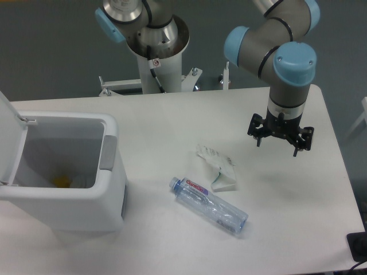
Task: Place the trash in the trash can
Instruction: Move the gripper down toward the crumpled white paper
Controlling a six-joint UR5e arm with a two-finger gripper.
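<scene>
A crumpled white paper wrapper with green marks (217, 168) lies near the middle of the table. Just in front of it a clear plastic bottle with a blue cap and red-lettered label (208, 206) lies on its side. The white trash can (86, 197) stands at the left with its lid (10, 137) swung up, and something yellow shows at its bottom. My gripper (280, 139) hangs above the table to the right of the wrapper, open, with nothing between its fingers.
The arm's base column (156, 54) stands behind the table's far edge. The table's right edge (343, 166) runs close to the gripper. A dark object (358, 246) sits at the lower right corner.
</scene>
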